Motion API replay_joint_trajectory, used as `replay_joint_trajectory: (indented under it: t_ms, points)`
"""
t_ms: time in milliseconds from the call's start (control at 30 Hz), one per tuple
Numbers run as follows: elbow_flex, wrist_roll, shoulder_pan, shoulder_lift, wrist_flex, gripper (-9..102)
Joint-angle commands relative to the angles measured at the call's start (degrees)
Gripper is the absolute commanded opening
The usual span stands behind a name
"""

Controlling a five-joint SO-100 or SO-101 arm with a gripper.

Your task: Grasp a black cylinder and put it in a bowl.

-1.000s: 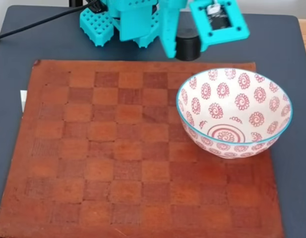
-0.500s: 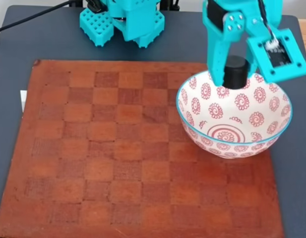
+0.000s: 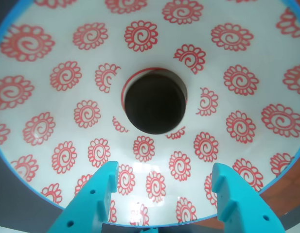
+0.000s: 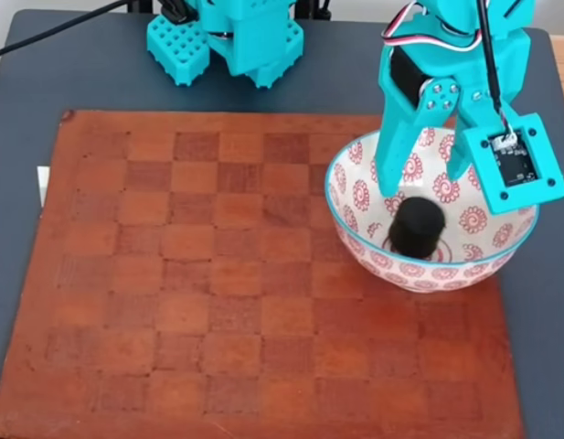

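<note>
Dark grey tabletop [image 4: 80, 73] carries a brown leather checkerboard mat [image 4: 218, 293], and on the mat, at about three o'clock in the fixed view, we see the bowl [image 4: 355, 238], white with red spiral flowers and a thin turquoise rim.

We find the black cylinder [image 4: 416, 227] resting at the bottom of the bowl, near its centre. In the wrist view the black cylinder [image 3: 153, 106] sits over the red ring at the middle of the bowl [image 3: 67, 73], flat top facing the camera (it looks like a plain dark disc from there), with nothing touching it.

Just above it we see the end effector [image 4: 423, 183], turquoise, reaching down from twelve o'clock over the bowl's far rim. Its two fingers are spread wide, one at each side of the cylinder's place and clear of it, holding nothing. In the wrist view the end effector [image 3: 164, 182] enters from six o'clock, its fingertips well apart with the patterned bowl wall showing between them.

Beyond the mat's far edge, at about eleven o'clock in the fixed view, we see the arm's turquoise base [image 4: 227, 37], with a black cable [image 4: 44, 46] trailing off toward ten o'clock.
</note>
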Motion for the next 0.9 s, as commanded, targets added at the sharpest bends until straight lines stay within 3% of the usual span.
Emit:
replay_joint_trajectory:
  t_ms: [0, 233, 467, 867]
  points:
    - [-1.8, 0.0, 0.1, 1.2, 0.6, 23]
    - [-1.3, -0.8, 1.4, 4.8, 0.9, 13]
    - [10.0, -0.7, 4.4, 19.3, 1.1, 0]
    - [36.6, -0.7, 14.4, 45.5, 0.4, 0]
